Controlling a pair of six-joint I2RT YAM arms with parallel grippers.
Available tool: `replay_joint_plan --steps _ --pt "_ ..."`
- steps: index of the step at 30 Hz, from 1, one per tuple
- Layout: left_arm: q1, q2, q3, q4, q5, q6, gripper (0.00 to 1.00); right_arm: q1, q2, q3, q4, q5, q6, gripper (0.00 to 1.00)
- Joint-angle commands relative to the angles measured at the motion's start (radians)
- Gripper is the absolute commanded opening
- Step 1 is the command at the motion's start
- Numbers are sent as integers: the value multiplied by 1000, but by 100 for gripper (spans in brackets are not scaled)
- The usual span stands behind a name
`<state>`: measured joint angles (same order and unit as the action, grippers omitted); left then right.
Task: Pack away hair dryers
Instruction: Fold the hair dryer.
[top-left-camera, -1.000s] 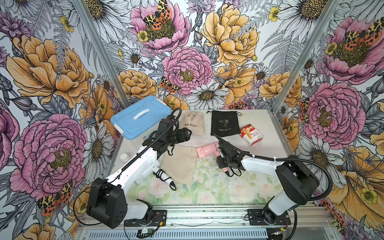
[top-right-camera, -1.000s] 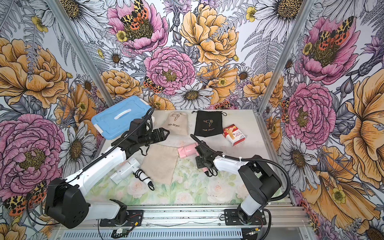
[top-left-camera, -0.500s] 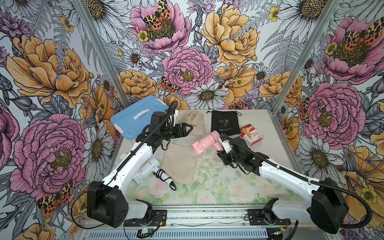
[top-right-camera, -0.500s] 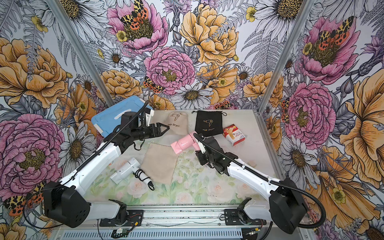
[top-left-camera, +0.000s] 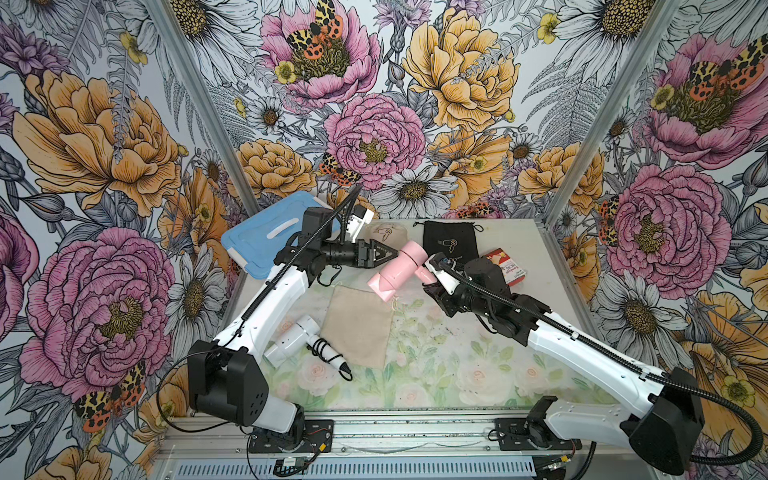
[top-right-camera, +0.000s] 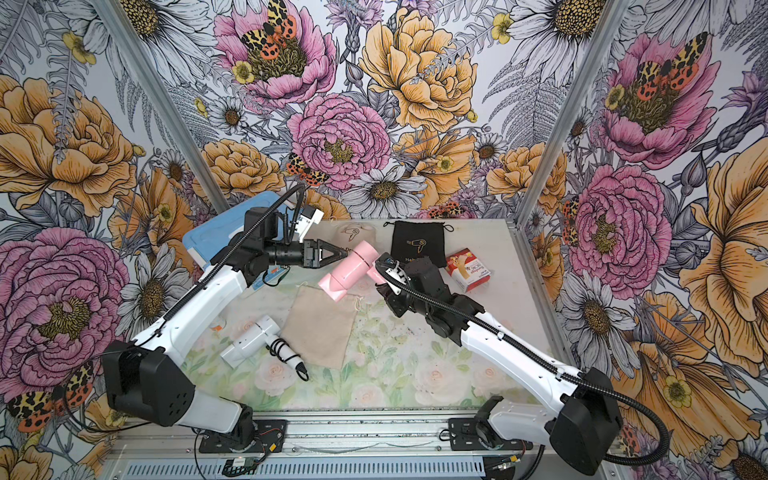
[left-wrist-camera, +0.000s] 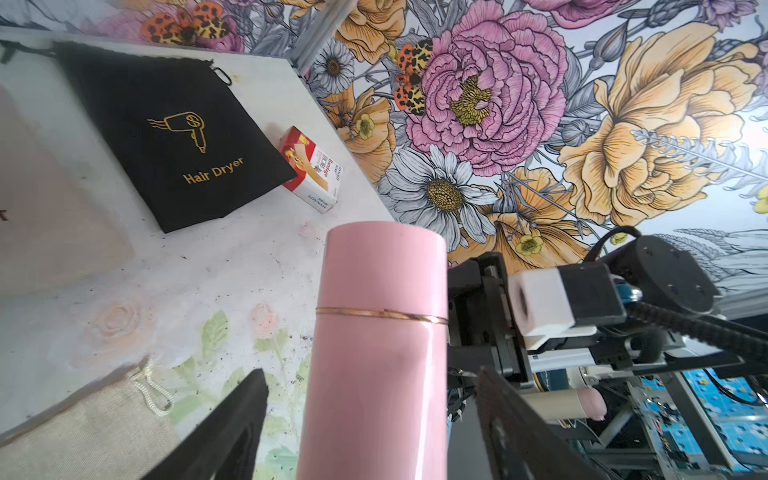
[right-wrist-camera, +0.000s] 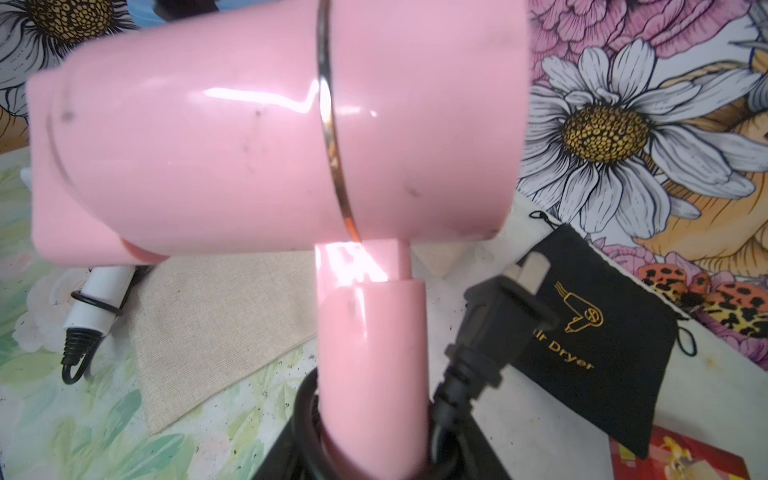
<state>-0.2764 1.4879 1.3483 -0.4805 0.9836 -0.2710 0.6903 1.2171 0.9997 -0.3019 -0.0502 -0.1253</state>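
Lifted off the table (top-left-camera: 523, 237) since a second ago: pink plastic travel hair dryer (top-left-camera: 397, 272), cord-wound handle pinched in right gripper (top-left-camera: 429, 277). Left gripper (top-left-camera: 385, 254): jaws spread, barrel between them, untouched. Advice: close squarely across barrel before right releases.

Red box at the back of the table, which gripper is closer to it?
Right. The right gripper, holding the pink hair dryer by its handle, is close beside the red box; the left gripper, jaws open, is farther, beyond the dryer.
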Motion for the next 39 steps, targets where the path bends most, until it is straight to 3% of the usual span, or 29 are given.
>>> replay_joint_plan --steps 1,22,39 --pt "-1 9 41 -11 106 53 80 12 9 63 68 1 -77 15" --pt "-79 142 226 -355 48 376 77 30 77 169 68 -19 -205 15" --pt "-73 193 306 -382 47 385 76 34 109 173 69 -44 -212 12"
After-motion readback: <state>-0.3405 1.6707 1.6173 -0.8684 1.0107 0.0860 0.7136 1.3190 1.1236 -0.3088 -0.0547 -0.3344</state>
